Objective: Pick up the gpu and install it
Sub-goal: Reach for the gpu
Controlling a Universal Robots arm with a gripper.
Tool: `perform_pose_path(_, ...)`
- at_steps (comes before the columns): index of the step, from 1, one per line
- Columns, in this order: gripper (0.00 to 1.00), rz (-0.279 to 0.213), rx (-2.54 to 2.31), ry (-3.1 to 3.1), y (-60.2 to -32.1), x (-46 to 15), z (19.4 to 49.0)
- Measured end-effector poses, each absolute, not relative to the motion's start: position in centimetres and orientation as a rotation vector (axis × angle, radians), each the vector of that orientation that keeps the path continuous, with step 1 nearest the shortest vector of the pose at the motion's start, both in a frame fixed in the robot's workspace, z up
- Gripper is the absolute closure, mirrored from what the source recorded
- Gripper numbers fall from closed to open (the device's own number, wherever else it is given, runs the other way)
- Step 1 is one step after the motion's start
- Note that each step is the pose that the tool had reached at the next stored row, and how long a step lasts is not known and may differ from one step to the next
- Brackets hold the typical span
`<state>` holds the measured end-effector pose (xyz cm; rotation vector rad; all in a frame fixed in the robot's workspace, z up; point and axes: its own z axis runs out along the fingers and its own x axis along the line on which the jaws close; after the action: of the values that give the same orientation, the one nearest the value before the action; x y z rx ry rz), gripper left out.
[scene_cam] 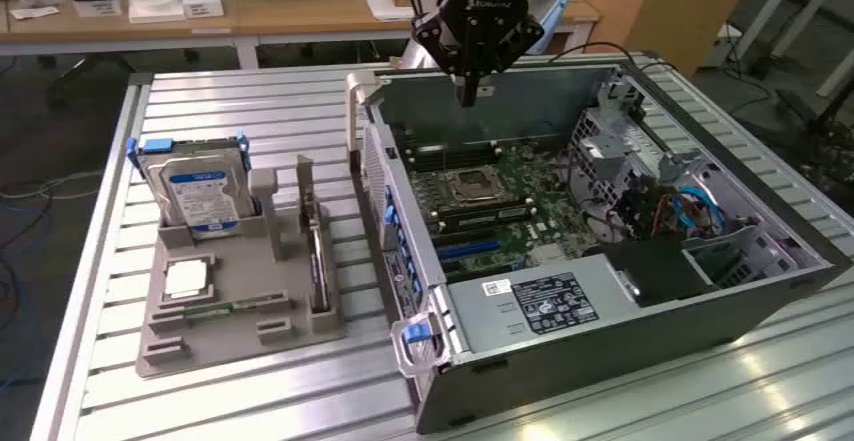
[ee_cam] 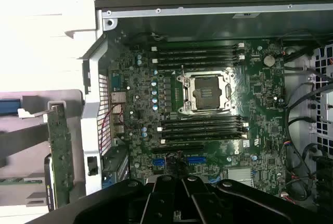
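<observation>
Green gpu [scene_cam: 318, 261] stands on edge in grey holder [scene_cam: 227, 336], beside open case [scene_cam: 641, 336]. Gripper [scene_cam: 467, 93] clenched, empty, above case's interior, well apart from card. Clean pickup likely needs jaws spread, squared to card's top edge.

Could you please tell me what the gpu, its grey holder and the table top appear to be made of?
The gpu: green circuit board, likely fibreglass laminate, matte with tiny solder points. The grey holder: even, dull grey, probably plastic. The table top: ribbed silvery slats with a soft sheen, apparently aluminium.
</observation>
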<state>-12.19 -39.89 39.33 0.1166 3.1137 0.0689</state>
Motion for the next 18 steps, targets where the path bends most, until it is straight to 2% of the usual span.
perform_pose_path(18,0.89,0.069,0.117,3.114,-39.88,-12.90,39.30)
